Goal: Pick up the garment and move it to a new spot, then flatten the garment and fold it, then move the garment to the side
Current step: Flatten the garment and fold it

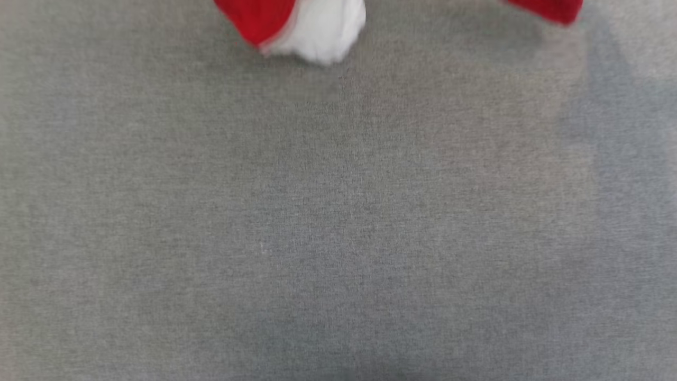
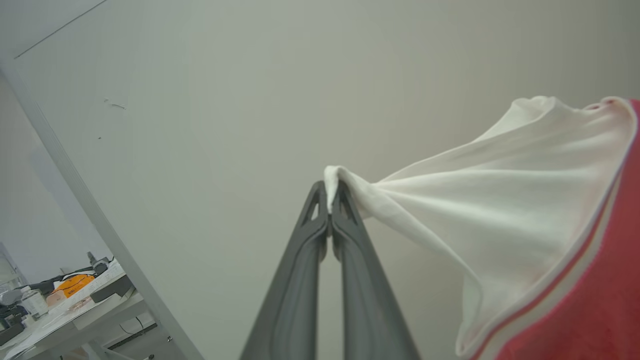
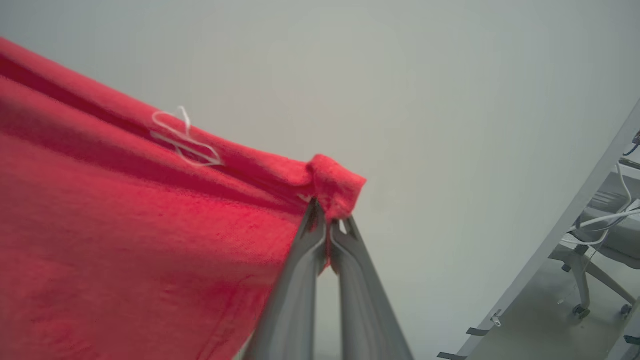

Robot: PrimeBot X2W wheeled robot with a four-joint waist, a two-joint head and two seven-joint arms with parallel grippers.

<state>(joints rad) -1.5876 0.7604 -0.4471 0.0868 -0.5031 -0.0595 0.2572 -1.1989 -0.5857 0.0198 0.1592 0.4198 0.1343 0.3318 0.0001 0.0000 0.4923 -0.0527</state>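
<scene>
Dark fingers (image 2: 295,300) right up against the lens, squeezed together at the tips. Clamped shut with the left gripper (image 2: 330,192) on a small pinch of white sleeve (image 2: 475,215), cloth fanning away taut from the bite towards the striped trim (image 2: 565,285). Same story on the other side: nipped tight by the right gripper (image 3: 327,215), a bunched red corner (image 3: 335,182) of the garment (image 3: 125,225), with a loose white thread (image 3: 182,142) looped along the seam close by.

Held aloft, then, strung between two grips well apart. Surely to spread the cloth wide and let it hang open, ready for laying flat at a new spot. From the head, just two low-hanging bits at the top edge: sleeve and red body near the middle, another red tip off to the right, above a broad grey fabric surface (image 1: 338,211). Touching that surface or hanging clear? Too blurred to call.

As for the arms: both raised and spread, by the look of it, fingers aimed out at a plain pale wall (image 2: 225,100). Cluttered bench (image 2: 75,300) low in the left wrist view, wheeled chair (image 3: 595,250) low in the right.
</scene>
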